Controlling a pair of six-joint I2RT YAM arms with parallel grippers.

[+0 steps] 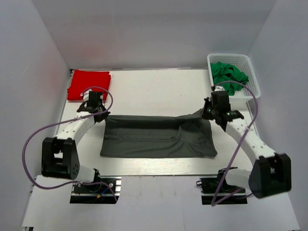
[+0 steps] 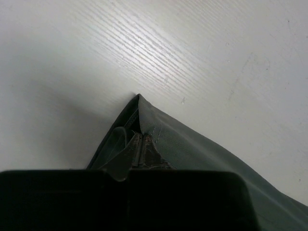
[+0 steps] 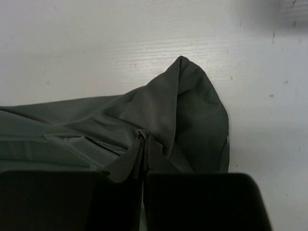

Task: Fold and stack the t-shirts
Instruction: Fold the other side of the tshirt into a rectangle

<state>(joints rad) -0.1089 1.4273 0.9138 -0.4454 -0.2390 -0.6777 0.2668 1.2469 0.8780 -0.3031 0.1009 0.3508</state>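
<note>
The white wood-grain tabletop [image 1: 144, 86] carries a dark charcoal grey cloth t-shirt [image 1: 154, 137] folded into a wide band across its middle, nearer the near edge than the far one. A bright red cloth t-shirt [image 1: 89, 84] lies folded flat at the far left corner of the tabletop. A white plastic lattice basket [image 1: 230, 56] sits at the far right corner, holding crumpled green cloth [image 1: 228, 76]. The left gripper [image 1: 98, 114] is clenched on the grey shirt's far left corner, which comes to a point above the tabletop. The right gripper [image 1: 208, 111] is clenched on its far right corner, where the cloth bunches upward.
</note>
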